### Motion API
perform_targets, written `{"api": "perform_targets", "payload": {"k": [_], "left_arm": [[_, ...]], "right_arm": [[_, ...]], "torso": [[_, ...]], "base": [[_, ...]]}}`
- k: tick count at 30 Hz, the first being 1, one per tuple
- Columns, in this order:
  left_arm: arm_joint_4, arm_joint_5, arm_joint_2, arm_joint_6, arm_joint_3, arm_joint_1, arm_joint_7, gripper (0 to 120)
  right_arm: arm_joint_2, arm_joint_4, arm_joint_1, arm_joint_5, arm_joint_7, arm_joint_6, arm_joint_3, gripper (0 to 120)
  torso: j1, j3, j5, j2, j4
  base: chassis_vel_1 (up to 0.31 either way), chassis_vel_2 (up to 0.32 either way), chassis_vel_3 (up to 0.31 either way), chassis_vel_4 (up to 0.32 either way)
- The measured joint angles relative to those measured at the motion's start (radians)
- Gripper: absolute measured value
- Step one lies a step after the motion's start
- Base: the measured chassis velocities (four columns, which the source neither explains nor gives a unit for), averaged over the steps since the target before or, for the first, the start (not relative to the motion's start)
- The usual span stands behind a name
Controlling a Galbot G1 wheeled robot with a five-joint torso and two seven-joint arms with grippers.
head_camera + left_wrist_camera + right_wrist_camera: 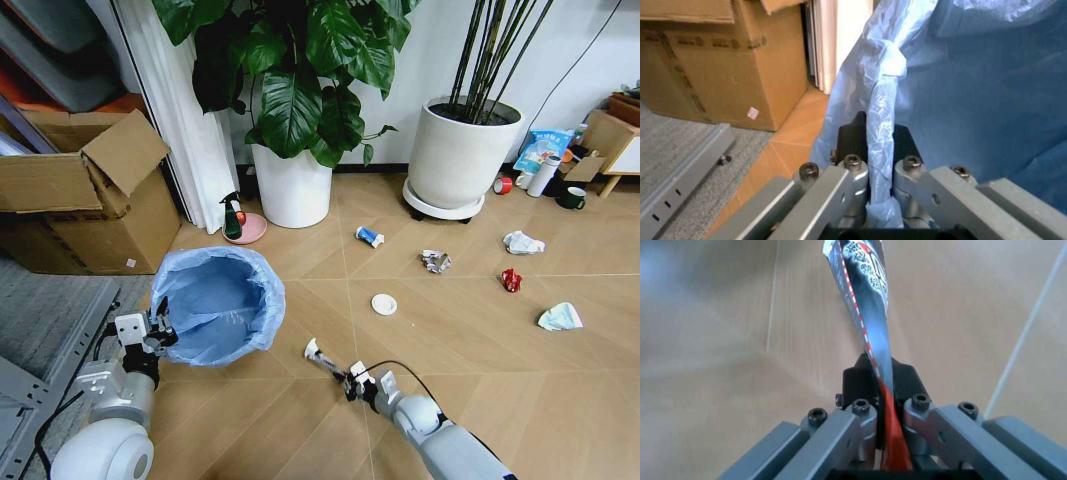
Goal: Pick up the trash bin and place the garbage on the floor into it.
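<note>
Tan chevron floor (300,420) runs back to two white plant pots. At the left, beside a cardboard box (90,200), the left gripper (160,325) is clamped on the blue bag folded over the near rim of the trash bin (215,300). Just right of the bin, the right gripper (350,383) pinches a printed wrapper (322,355). Farther right lie a white lid (384,304), a small can (369,236), a silvery wrapper (435,261), a red wrapper (511,280), a tissue (522,242) and a mask (560,317).

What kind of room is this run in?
Probably an office or lobby corner staged for a cleanup test: tan chevron wood-look floor, large leafy plants in big white pots, an open cardboard box by the wall, small litter such as a white round lid.
</note>
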Motion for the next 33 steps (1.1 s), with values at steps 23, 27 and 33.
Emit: {"api": "perform_targets", "payload": {"k": [23,27,33], "left_arm": [[0.191,-0.367,0.286,0.327,0.152,-0.237,-0.024,0],[0.226,-0.406,0.298,0.346,0.208,-0.322,-0.026,0],[0.257,-0.44,0.306,0.36,0.269,-0.405,-0.039,0]], "right_arm": [[-0.21,0.604,0.149,0.271,0.128,-0.097,0.003,0],[-0.192,0.619,0.238,0.298,0.149,-0.109,-0.122,0],[-0.153,0.604,0.343,0.311,0.166,-0.116,-0.266,0]], "torso": [[0.0,0.0,0.0002,0.0,0.0001],[0.0,0.0,-0.0002,0.0,0.0001],[0.0,0.0,-0.0001,0.0,0.0]], "base": [[0.0,0.0,0.0,0.0],[0.0,0.0,0.0,0.0],[0.0,0.0,0.0,0.0]]}}
